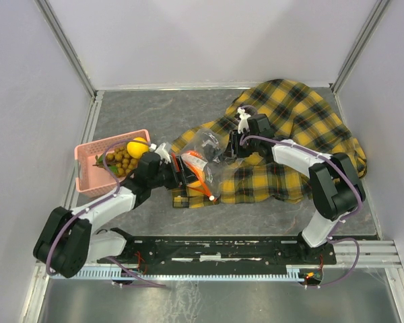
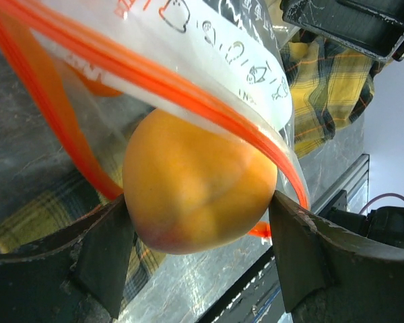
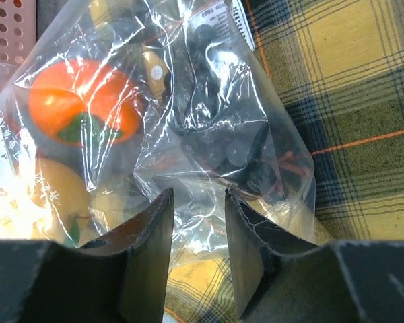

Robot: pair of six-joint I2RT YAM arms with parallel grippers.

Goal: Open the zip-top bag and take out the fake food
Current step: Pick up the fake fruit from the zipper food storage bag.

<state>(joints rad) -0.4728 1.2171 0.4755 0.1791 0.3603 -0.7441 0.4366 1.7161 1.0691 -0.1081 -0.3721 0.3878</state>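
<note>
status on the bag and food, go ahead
Left gripper shut on yellow-orange fruit at zip-top bag mouth. Right gripper open astride bag's far end. Zip strip across fruit; plaid cloth underneath.

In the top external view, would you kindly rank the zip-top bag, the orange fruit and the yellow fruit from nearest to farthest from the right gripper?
1. zip-top bag, at the right gripper fingertips, lying on the plaid cloth.
2. orange fruit, at the bag's mouth, between the left gripper fingers.
3. yellow fruit, far left, in the pink basket.

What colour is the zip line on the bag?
Red-orange. The zip strip shows best in the left wrist view.
</note>
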